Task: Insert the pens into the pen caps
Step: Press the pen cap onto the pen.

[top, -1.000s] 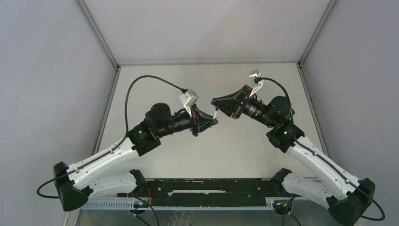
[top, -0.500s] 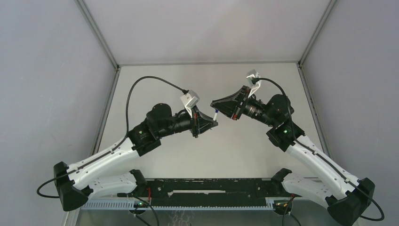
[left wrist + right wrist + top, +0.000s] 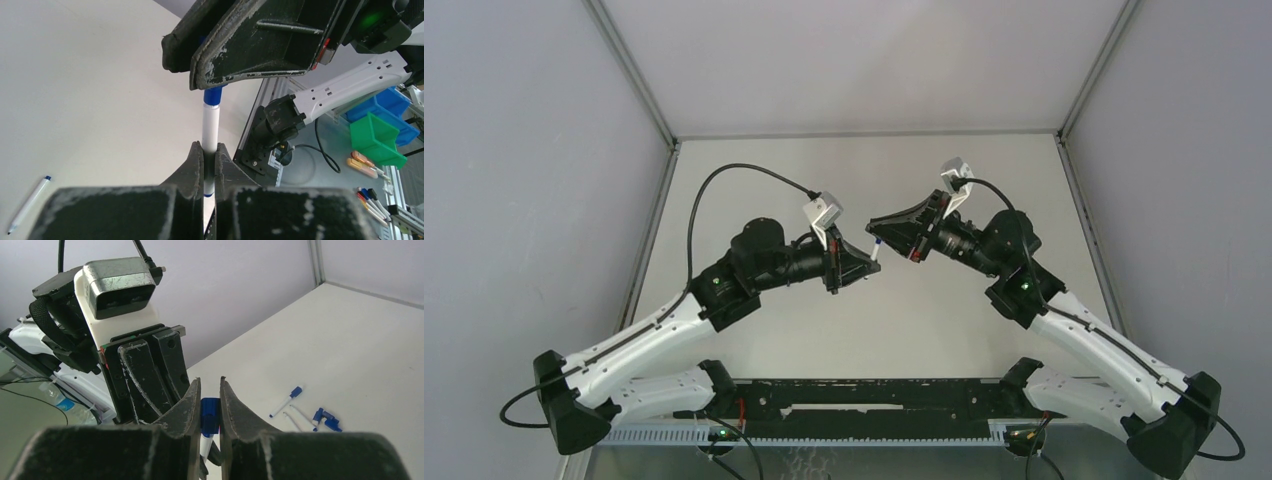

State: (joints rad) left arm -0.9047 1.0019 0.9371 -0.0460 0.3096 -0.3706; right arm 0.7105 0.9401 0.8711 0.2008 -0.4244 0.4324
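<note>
The left arm [image 3: 664, 320] reaches in from the near-left corner, elbow low and forearm angled toward the middle of the table [image 3: 754, 170]. Its left gripper [image 3: 209, 149] is clamped tight on a white pen [image 3: 210, 125], pinching the barrel low down. The pen is held in the air over the table's centre. Its long axis runs crosswise to those fingers, and from overhead it lies roughly near-to-far, front end aimed at the opposite gripper. A blue cap [image 3: 214, 95] sits on that front end, in line with the barrel. I can't tell how far on it is.

The right gripper [image 3: 209, 386] squeezes the cap from both sides. Behind it the right arm [image 3: 1094, 340] comes in from the near-right corner, its wrist turned to face the left one, so the two grippers meet nose to nose.

Down on the tabletop lie a capped pen [image 3: 286, 401] and, just beside it, some loose caps [image 3: 325, 417].
</note>
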